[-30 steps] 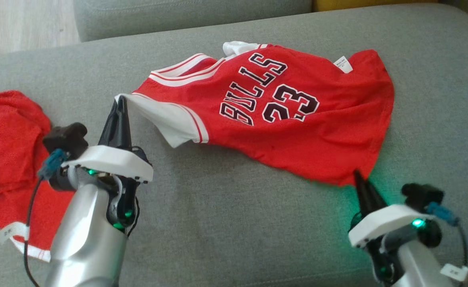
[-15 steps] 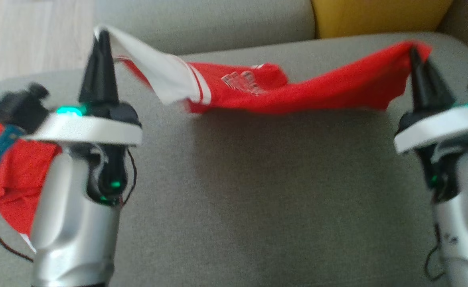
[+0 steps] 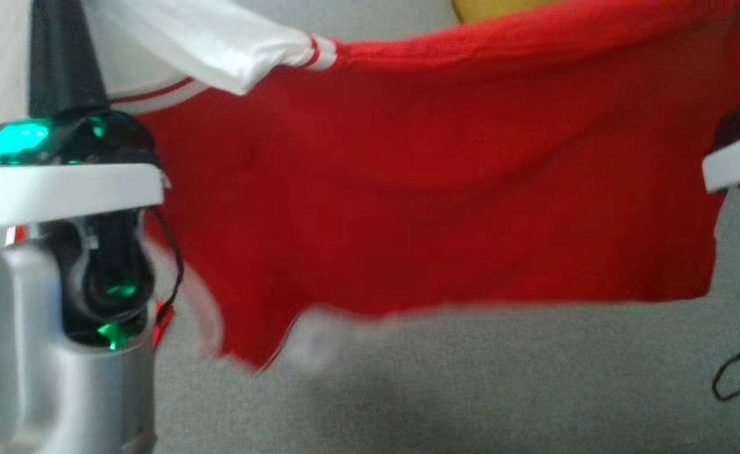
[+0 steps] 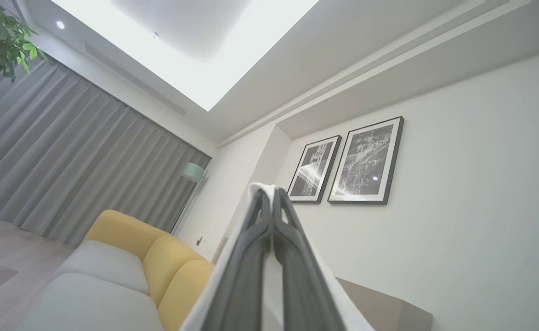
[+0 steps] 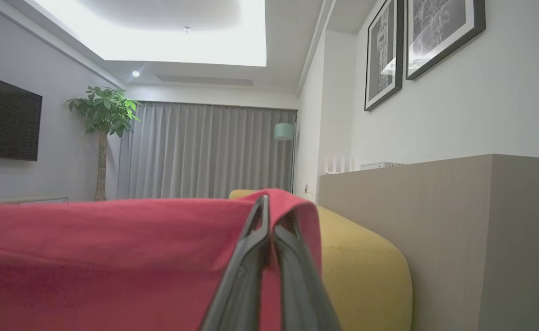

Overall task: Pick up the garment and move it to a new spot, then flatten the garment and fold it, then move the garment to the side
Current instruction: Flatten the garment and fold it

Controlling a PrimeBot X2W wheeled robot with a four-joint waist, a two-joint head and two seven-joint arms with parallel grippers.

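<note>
One jersey hangs between two grippers: left gripper pinches white trim, right gripper pinches red edge. Grey sofa below; two prints, grey curtains, one plant.

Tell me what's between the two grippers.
The jersey, hanging spread from the left gripper to the right gripper, each shut on one end. The head view shows it.
</note>
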